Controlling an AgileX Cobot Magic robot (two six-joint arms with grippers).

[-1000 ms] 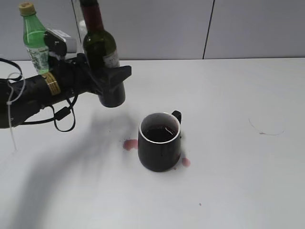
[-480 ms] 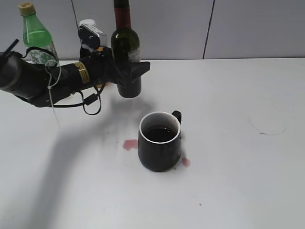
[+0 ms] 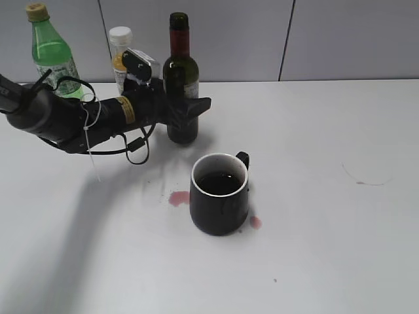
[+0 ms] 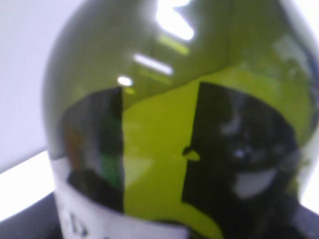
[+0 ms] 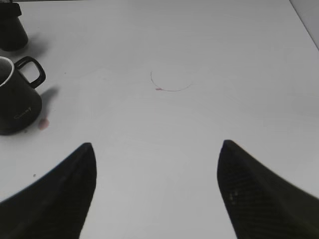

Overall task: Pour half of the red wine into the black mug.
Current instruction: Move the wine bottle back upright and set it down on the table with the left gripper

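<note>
Currently three bottles stand along the back left of the white table. One wine bottle, dark glass with a red foil neck and small white label, is upright, its base on or just above the tabletop; which, I cannot tell. One green plastic bottle with a yellowish cap sits at the far left. One orange-juice bottle with a white cap is partly hidden behind the arm, between the other two.

One left gripper reaches in from the left and clasps the wine bottle around its lower body, jaws on either side of the glass. In the left wrist view the bottle's shoulder and the top edge of its label fill the frame.

One black mug stands in front of and to the right of the wine bottle, apart from it, handle toward the back right. White rim, dark liquid inside. Two pink spill spots on the table: one just left of the mug's base, one at its right base.

One right gripper hangs over bare table right of the mug, fingers spread wide, nothing between them. One faint ring mark lies ahead of it.
</note>
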